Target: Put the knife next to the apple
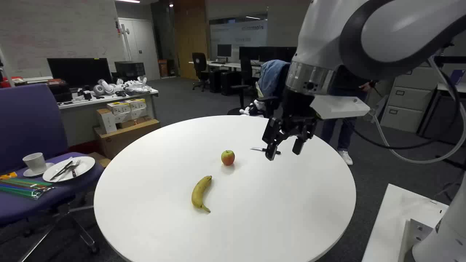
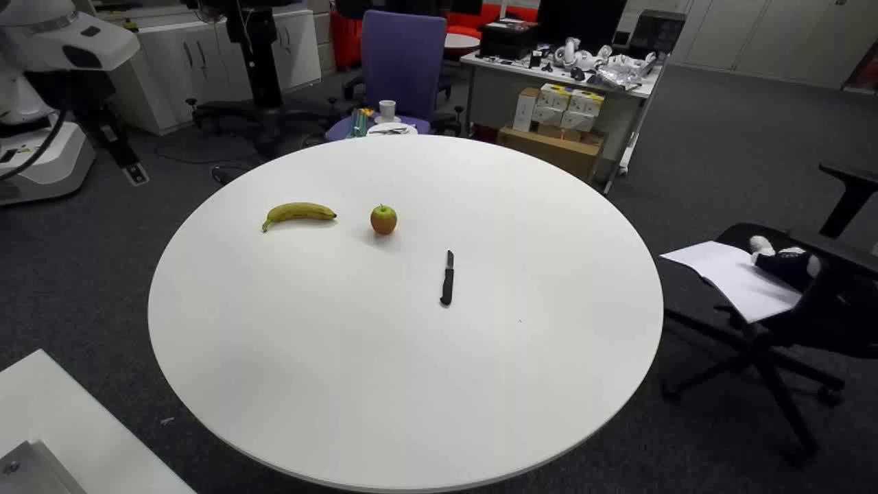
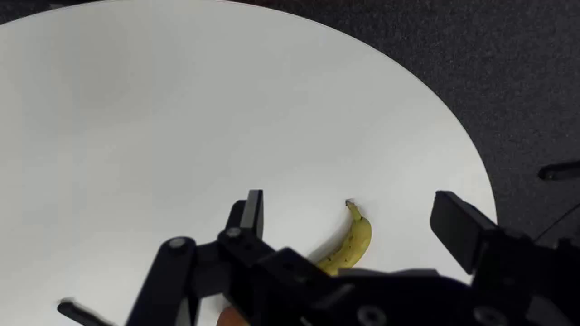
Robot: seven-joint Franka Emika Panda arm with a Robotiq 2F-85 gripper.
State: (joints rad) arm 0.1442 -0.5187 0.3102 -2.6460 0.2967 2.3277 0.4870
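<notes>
The fingers (image 3: 455, 226) are spread wide in the wrist view, the paring knife (image 3: 79, 313) outside them at lower left. In an exterior view, a fingertip (image 1: 271, 151) partly hides the paring knife. In an exterior view, the paring knife lies on the round table (image 2: 309, 377), apart from the apple (image 2: 383, 221), farther from the fingers.

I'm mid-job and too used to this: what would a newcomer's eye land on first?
The white round table stands out first, filling much of both exterior views, with the yellow banana and the apple on it. Next comes the dark gripper, open in the air, right of centre in an exterior view. The dark knife lies apart from the apple.
</notes>
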